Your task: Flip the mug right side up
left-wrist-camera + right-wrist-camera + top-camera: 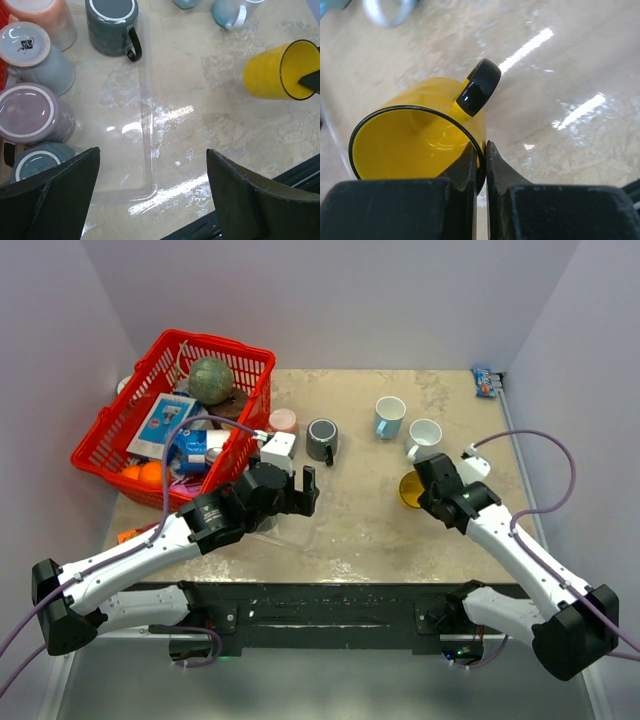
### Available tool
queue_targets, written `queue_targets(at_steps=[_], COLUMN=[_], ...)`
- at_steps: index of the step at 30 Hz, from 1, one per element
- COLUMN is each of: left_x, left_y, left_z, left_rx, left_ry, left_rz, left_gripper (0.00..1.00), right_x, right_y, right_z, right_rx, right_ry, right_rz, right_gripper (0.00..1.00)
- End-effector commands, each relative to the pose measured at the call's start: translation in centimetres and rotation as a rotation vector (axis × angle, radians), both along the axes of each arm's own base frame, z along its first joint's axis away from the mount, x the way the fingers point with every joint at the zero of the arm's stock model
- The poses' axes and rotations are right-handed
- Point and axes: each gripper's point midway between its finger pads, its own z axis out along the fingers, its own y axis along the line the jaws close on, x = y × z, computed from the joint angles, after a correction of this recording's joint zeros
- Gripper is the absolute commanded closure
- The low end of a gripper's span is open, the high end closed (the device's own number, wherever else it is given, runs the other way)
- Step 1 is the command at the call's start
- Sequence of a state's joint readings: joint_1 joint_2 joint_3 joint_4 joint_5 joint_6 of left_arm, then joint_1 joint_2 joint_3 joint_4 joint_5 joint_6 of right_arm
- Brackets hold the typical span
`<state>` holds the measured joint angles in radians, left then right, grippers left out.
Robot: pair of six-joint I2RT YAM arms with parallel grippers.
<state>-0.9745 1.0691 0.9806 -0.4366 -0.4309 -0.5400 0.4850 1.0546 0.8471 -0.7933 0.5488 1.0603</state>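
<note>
My right pincer (481, 155) grips the rim of the mug (415, 145), holding it off the table; next I swing it upright.

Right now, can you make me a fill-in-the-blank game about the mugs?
The right fingers pinch the rim of the ____ mug.
The colour of its handle is ____.
The left fingers are not shut but ____.
The colour of the basket is ____.
Missing words: yellow, black, open, red.
</note>
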Motion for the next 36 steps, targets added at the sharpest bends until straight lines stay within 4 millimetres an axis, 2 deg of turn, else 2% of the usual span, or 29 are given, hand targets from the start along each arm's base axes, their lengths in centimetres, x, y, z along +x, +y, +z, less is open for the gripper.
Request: queue_targets(at_steps=[1, 2, 5, 8, 9, 11, 12, 14, 15, 18, 22, 25, 31, 33, 36], left_x=[0.6, 0.6, 0.5, 0.5, 0.4, 0.4, 0.3, 0.2, 0.2, 0.3, 0.6, 0.8, 1.0, 1.1, 1.6], left_y=[0.6, 0.6, 0.7, 0.8, 0.7, 0.6, 0.5, 0.4, 0.3, 0.2, 0.0, 0.0, -0.1, 0.0, 0.1], left_z=[0.8, 0.8, 1.0, 1.3, 1.4, 1.6, 1.6, 1.7, 1.7, 1.8, 1.6, 1.6, 1.1, 0.9, 0.6], left_rx=[-0.024, -0.022, -0.015, -0.017, -0.02, -0.028, -0.028, -0.036, -0.036, -0.033, -0.017, -0.002, 0.015, 0.019, 0.031], left_ry=[-0.034, -0.035, -0.038, -0.042, -0.042, -0.043, -0.039, -0.036, -0.034, -0.032, -0.027, -0.022, -0.012, -0.01, -0.003], left_rz=[0.048, 0.046, 0.04, 0.039, 0.035, 0.028, 0.021, 0.016, 0.012, 0.013, 0.019, 0.022, 0.027, 0.034, 0.051], left_gripper=[0.08, 0.08, 0.08, 0.08, 0.08, 0.08, 0.08, 0.08, 0.08, 0.08, 0.08, 0.07, 0.07, 0.07, 0.07], right_x=[1.1, 1.5, 2.8, 4.6, 5.2, 6.8, 7.6, 9.1, 9.7, 12.0, 15.2, 16.6, 17.3, 17.3, 17.8], right_y=[-4.9, -6.3, -9.0, -11.0, -11.2, -12.5, -12.6, -13.5, -13.6, -13.4, -12.8, -12.6, -13.9, -14.3, -14.3], right_z=[2.4, 2.3, 2.7, 3.4, 2.6, 3.1, 2.1, 2.3, 1.4, 1.7, 0.5, -0.6, -0.4, -0.9, -1.2], right_rx=[-0.001, 0.005, 0.023, 0.071, 0.082, 0.129, 0.138, 0.167, 0.169, 0.224, 0.306, 0.345, 0.3, 0.275, 0.267], right_ry=[-0.106, -0.115, -0.158, -0.223, -0.203, -0.245, -0.22, -0.237, -0.212, -0.248, -0.27, -0.261, -0.287, -0.274, -0.267], right_rz=[-0.323, -0.405, -0.56, -0.681, -0.708, -0.783, -0.801, -0.862, -0.879, -0.906, -0.96, -1.01, -1.111, -1.135, -1.137], right_gripper=[1.0, 1.0, 1.0, 1.0, 1.0, 1.0, 1.0, 1.0, 1.0, 1.0, 1.0, 1.0, 1.0, 1.0, 0.91])
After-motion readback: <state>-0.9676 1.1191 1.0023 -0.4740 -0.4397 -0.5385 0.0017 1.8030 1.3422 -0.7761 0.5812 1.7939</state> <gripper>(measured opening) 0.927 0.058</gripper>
